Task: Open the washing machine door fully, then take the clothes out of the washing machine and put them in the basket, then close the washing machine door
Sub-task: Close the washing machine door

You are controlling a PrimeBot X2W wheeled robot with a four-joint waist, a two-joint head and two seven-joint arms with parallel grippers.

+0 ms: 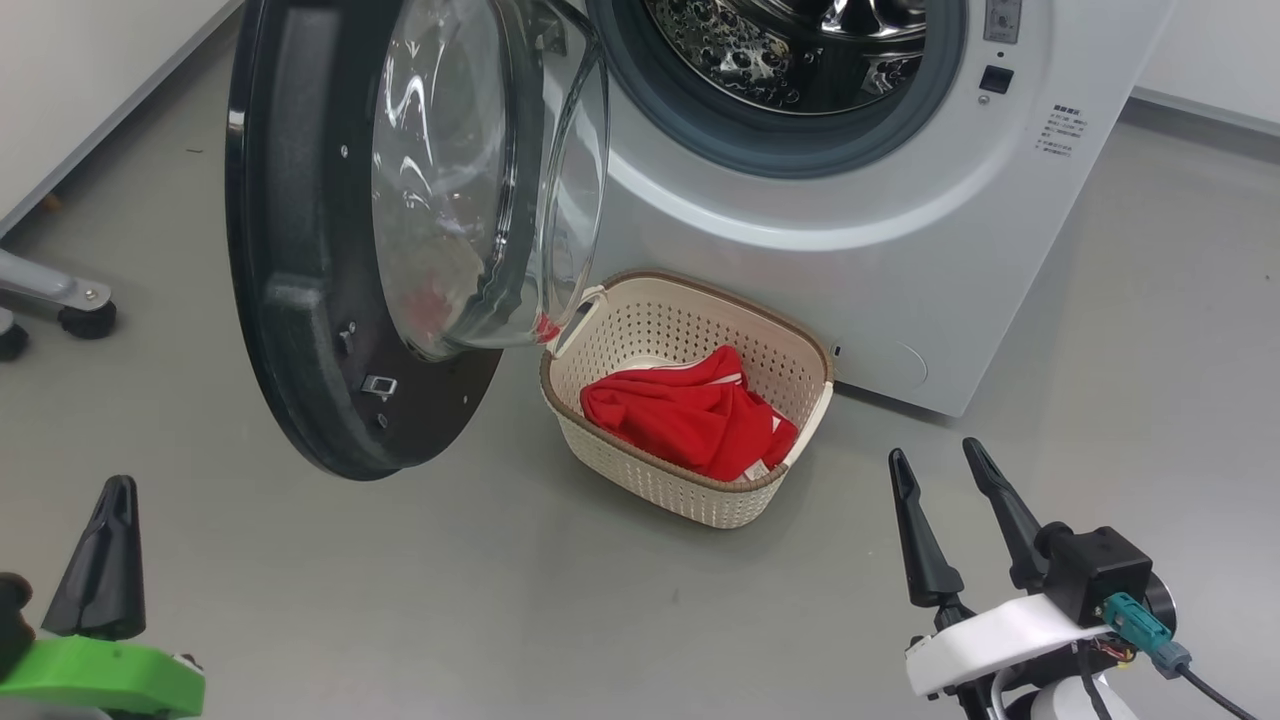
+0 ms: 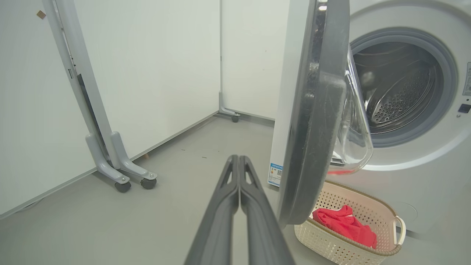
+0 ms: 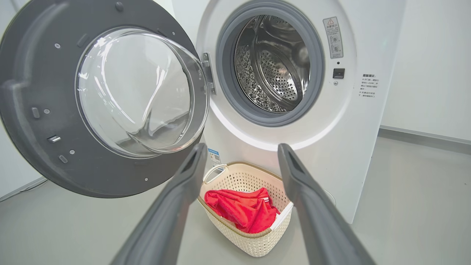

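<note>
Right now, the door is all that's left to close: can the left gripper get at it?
Probably yes: the shut left gripper points just past the edge of the door, with bare floor between them.

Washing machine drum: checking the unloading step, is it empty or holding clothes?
Empty as far as visible: the drum shows bare perforated steel, and the red clothes lie in the basket.

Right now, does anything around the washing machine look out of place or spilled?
Nothing spilled or damaged. The clothes lie in the basket, wholly inside its rim. The washing machine door stands open.
</note>
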